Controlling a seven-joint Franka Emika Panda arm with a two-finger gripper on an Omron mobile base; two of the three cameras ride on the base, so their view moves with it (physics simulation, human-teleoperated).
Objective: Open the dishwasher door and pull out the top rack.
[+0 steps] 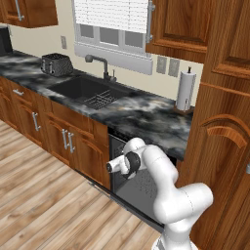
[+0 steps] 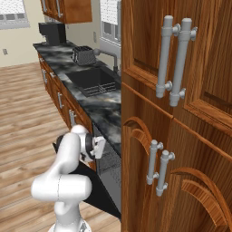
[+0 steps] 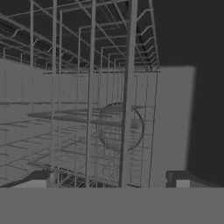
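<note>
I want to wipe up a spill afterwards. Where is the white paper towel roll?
In the left base view the white paper towel roll stands upright on the dark marbled counter, right of the black sink, beside the tall wooden cabinet.

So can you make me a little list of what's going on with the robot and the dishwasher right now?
dishwasher door: open, hanging down toward the floor
dishwasher rack: grey wire grid, close in front of the hand camera
gripper: open, nothing held, fingertips on either side of the wires
arm: reaching into the dishwasher opening under the counter
sink: left of the dishwasher
paper towel roll: upright on the counter
</note>
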